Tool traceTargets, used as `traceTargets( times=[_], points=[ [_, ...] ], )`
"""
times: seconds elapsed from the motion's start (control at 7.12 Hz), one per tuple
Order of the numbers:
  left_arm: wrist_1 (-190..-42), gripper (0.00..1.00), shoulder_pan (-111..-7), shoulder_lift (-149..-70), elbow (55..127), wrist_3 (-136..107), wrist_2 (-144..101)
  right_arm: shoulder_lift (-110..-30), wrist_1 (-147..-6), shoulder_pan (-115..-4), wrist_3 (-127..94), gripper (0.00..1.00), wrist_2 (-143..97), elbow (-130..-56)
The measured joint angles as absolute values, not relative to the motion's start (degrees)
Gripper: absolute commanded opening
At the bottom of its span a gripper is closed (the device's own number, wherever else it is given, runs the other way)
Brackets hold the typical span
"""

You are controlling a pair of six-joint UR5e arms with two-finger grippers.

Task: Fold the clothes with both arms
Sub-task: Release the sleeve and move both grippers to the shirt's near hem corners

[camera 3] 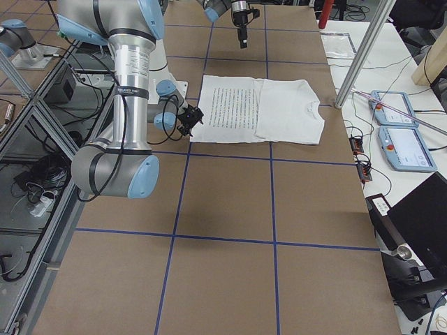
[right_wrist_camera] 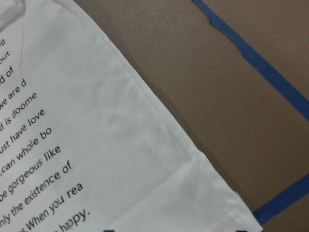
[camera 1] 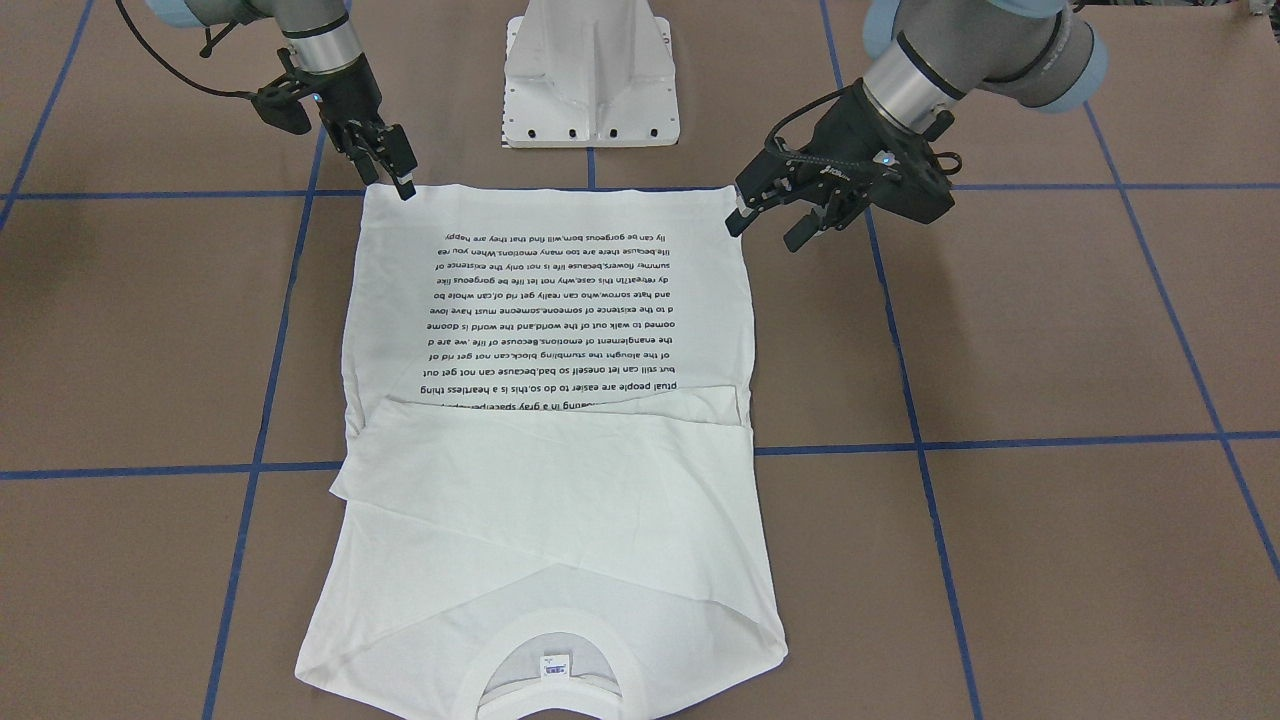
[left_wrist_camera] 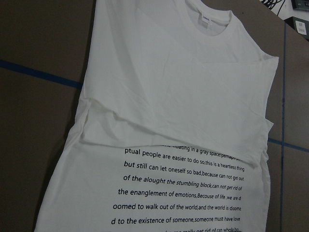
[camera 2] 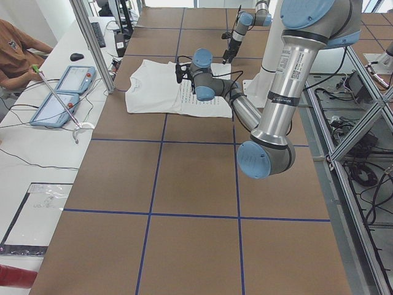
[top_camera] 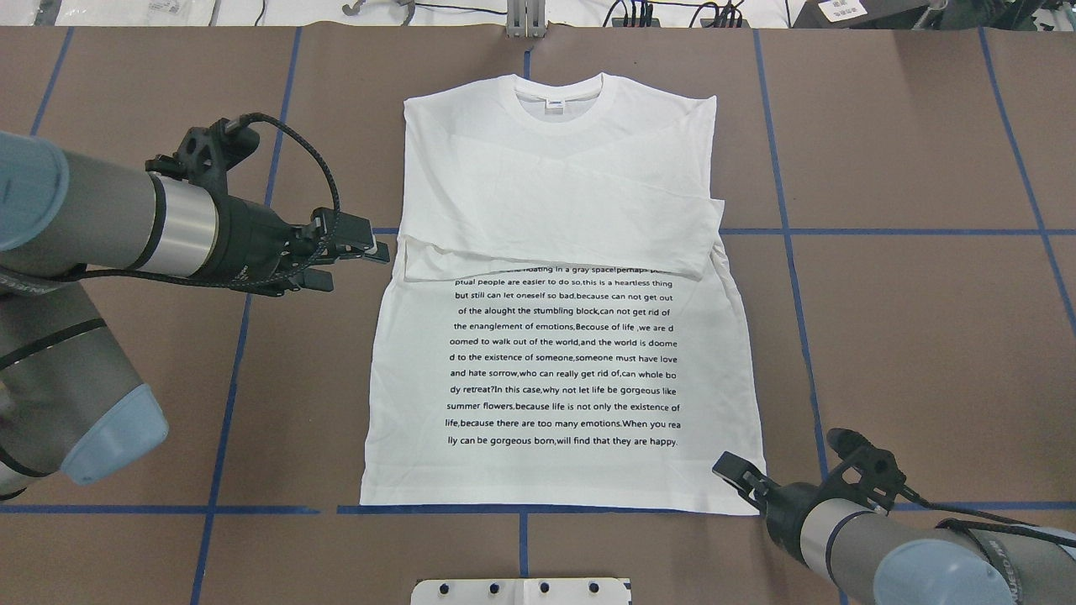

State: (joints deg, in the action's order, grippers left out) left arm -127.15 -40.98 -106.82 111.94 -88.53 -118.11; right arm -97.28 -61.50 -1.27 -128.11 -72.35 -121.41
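Now, looking at the white T-shirt spread flat across the middle of the table, print side up, collar toward the far edge, hem toward the robot's edge. Both sleeves folded in over the chest, just covering the top line of the text block. Over by the shirt's left side, finding the left gripper raised off the cloth, fingers spread apart, holding nothing. Down at the hem corner on the robot's right, catching the right gripper low over the fabric, fingers parted either side of that corner. Touching or not, cannot tell.
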Motion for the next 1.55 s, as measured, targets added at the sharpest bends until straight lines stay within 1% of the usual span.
traceTargets(
  times=[0.42,0.56,0.7,0.84,0.98,1.12,1.4,1.55],
  points=[
    [-127.1,0.95,-40.7,-106.5,111.9,-88.8,-118.2,-97.4,-64.0,-0.1,-129.4,0.76,-72.0,-120.8],
    [-127.1,0.95,-40.5,-106.7,111.6,-89.4,-118.1,-97.5,-64.4,-0.1,-129.5,0.67,-72.2,-120.8],
    [-127.1,0.95,-40.3,-106.9,111.4,-90.1,-118.1,-97.7,-64.5,-0.1,-129.7,0.55,-72.6,-120.9],
    [-127.1,0.95,-40.2,-106.9,111.3,-90.4,-118.1,-98.0,-64.6,0.0,-130.2,0.38,-72.9,-120.9],
    [-127.1,0.95,-40.2,-107.0,111.3,-90.5,-118.1,-98.2,-64.6,0.0,-130.6,0.16,-73.0,-120.9],
    [-127.1,0.95,-40.2,-106.9,111.3,-90.6,-118.1,-98.3,-64.6,0.0,-130.7,0.00,-73.1,-120.9],
    [-127.1,0.95,-40.2,-106.8,111.3,-90.6,-118.1,-98.3,-64.6,0.1,-131.0,0.00,-73.9,-120.8],
    [-127.1,0.93,-40.1,-106.6,111.3,-90.8,-118.0,-98.3,-64.5,0.1,-131.2,0.00,-74.4,-121.0]
  ],
)
